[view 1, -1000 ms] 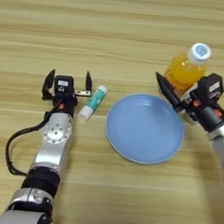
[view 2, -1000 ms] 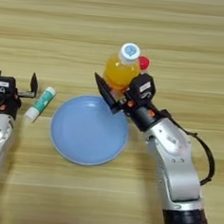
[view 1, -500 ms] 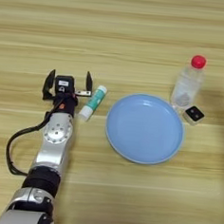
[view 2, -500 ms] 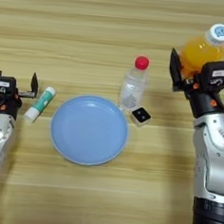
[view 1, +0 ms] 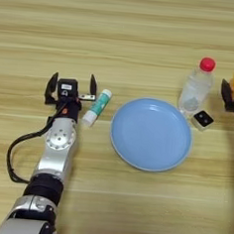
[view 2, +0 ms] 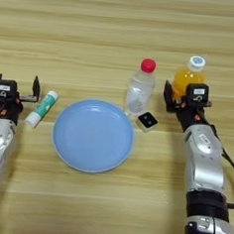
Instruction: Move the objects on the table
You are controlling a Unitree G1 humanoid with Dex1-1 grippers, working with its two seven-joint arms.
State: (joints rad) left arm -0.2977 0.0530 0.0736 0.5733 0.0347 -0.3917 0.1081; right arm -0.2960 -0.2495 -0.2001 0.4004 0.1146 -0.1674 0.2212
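A lab-style robot test bench is showing here: a plain wooden table is filling the view, two robot arms are reaching in from the near edge.

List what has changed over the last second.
The right gripper carried the orange-juice bottle from beside the blue plate rightward, past the clear bottle; it still grips it. Left gripper, tube and small black square stayed put.
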